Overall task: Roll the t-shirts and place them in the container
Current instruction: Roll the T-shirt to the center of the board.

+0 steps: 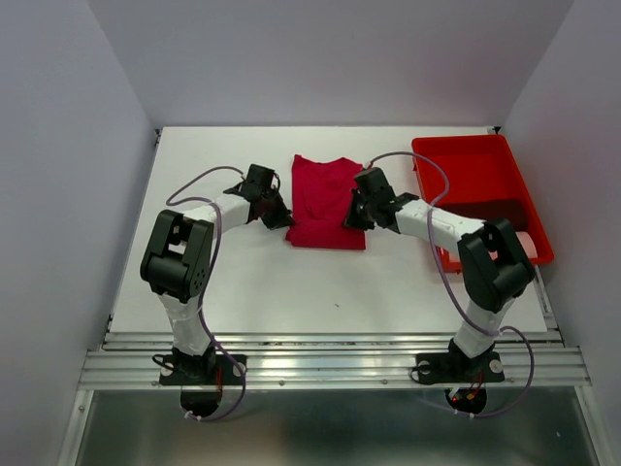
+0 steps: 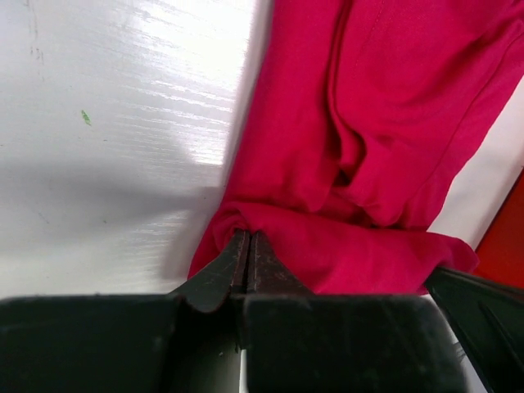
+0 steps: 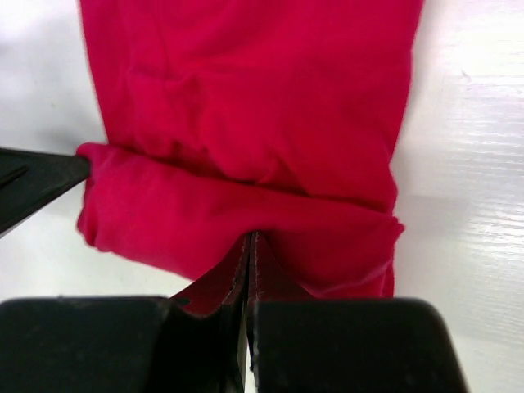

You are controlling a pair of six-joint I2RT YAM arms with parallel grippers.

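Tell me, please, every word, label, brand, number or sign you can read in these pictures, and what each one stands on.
None: no text can be read in any view. The t-shirt is plain red, the tray and the table bear no label, and the left gripper and the right gripper, both shut on the t-shirt's rolled edge, show no marking.

The top camera looks down from high at the near edge across the whole table (image 1: 252,291). Each wrist camera sits close behind its jaws; all views share the crimson t-shirt (image 1: 325,199) just ahead of them.
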